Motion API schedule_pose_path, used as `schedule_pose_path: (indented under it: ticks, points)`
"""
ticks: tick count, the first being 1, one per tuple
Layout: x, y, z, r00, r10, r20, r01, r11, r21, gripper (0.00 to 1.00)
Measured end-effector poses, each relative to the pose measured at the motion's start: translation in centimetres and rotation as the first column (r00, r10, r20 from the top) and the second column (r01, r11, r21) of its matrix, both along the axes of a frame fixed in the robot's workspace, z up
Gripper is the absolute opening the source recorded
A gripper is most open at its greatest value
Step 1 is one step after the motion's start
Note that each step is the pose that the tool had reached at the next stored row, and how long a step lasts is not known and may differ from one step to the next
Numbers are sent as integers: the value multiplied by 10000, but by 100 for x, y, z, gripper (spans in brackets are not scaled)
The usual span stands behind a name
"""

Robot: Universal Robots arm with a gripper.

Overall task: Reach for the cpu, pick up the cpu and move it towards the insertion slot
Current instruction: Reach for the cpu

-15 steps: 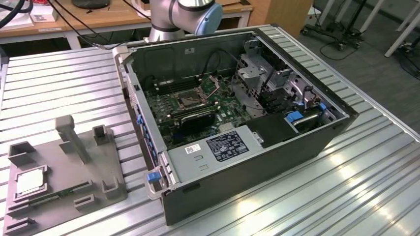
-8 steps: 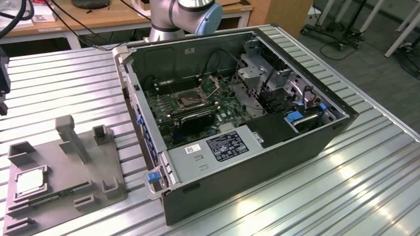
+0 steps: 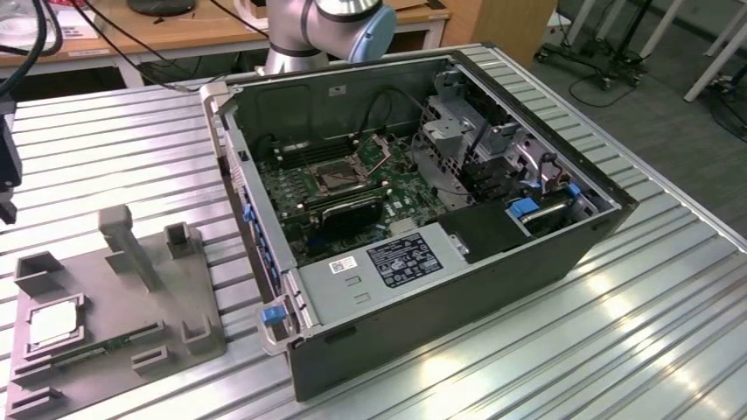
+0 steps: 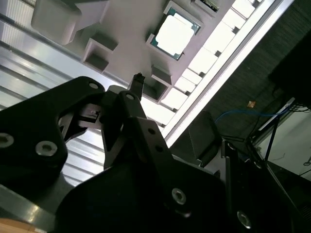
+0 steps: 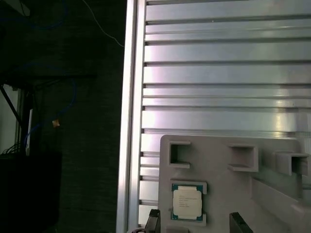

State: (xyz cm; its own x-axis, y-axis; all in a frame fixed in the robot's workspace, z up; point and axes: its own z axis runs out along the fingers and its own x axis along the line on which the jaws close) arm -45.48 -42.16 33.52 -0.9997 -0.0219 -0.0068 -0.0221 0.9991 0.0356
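CPU (image 3: pixel 55 325): lies flat, metal face up, in its pocket on the grey holder (image 3: pixel 175 297). The holder sits on the slatted metal table (image 3: pixel 653 341) at the exterior view's left, well apart from the PC case (image 3: pixel 467 289). Chip not lifted; no contact on it that I can see.

Gripper (image 5: pixel 195 224): fingers (image 5: pixel 239 222) spread apart, holding nothing. In the first wrist view the two tips stand either side of the CPU (image 5: pixel 187 202), i.e. lined up over it. I can't judge how high above it they hang. The second wrist view shows the CPU (image 4: pixel 175 30) beyond the finger linkage, apart from it.

Insertion slot (image 3: pixel 335 178): square socket, dark centre, metal frame, on the board inside the case. No chip in it, as far as I can tell.

Status, my judgement: reach still under way, alignment looks OK. Grasp not yet made. Lift and carry to the slot not yet done. Early stage; most of the job outstanding.
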Motion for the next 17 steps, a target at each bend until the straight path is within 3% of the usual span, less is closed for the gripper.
schedule_pose_path:
  ticks: [3,17]
  points:
    - [-4,-12,-30,10000,-1,15,1,10000,6,65]
    - [-3,-21,-47,10000,1,42,-1,10000,37,65]
